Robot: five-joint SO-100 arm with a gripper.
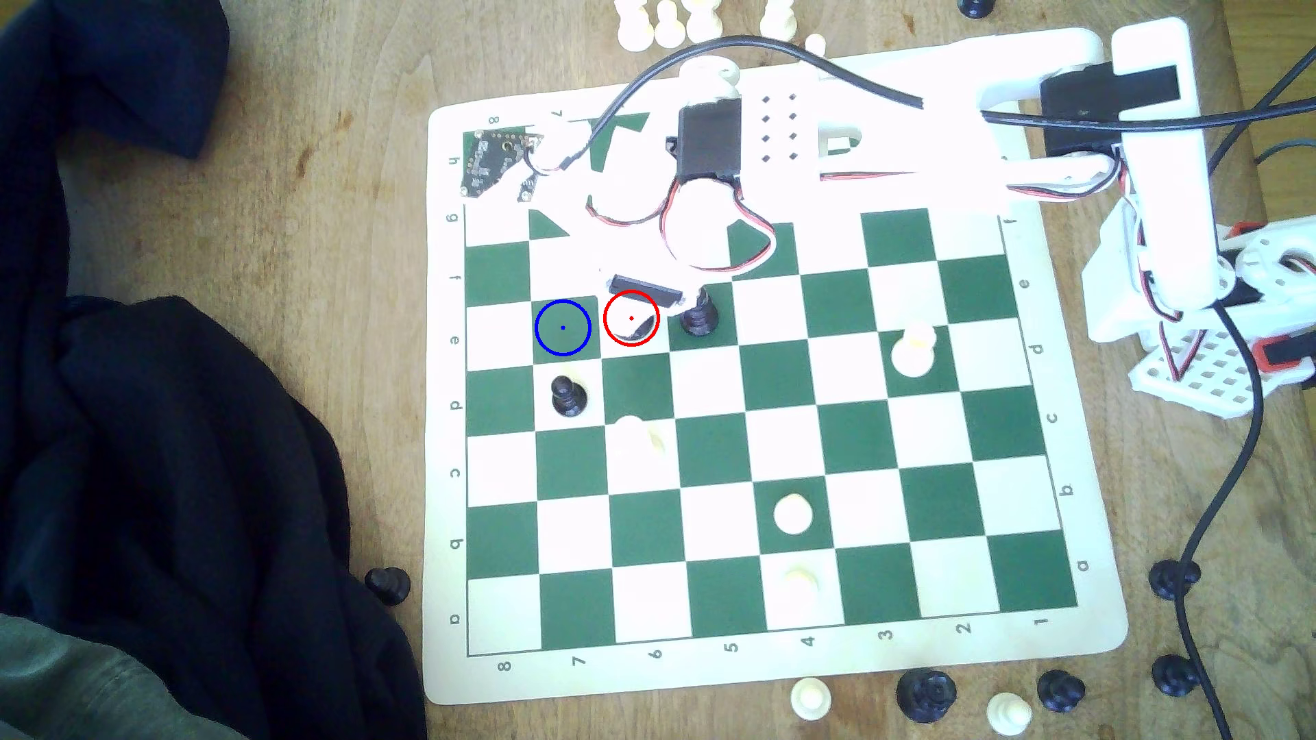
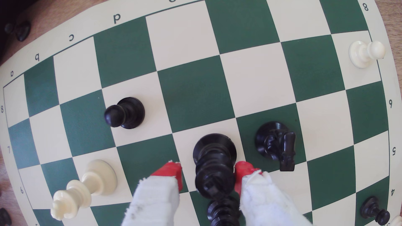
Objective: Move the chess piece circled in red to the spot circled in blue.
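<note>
- The wooden worktop carries a green and white chessboard, with dark cloth heaped toward nine o'clock in the exterior view.
- The white arm reaches in from two o'clock in that view, over the far rows of the board.
- The gripper hangs above the white square ringed in red; its red-tipped, white-wrapped fingers sit either side of the tall black piece, spread wider than it. One finger touches the piece, the other stands just apart, so the piece is not grasped yet.
- The tall black piece stands upright on that ringed square, mostly hidden under the gripper in the exterior view.
- The blue-ringed green square lies at nine o'clock of the red ring, bare.
- A black knight stands at three o'clock of the ring.
- A black pawn stands at six o'clock of the blue ring.
</note>
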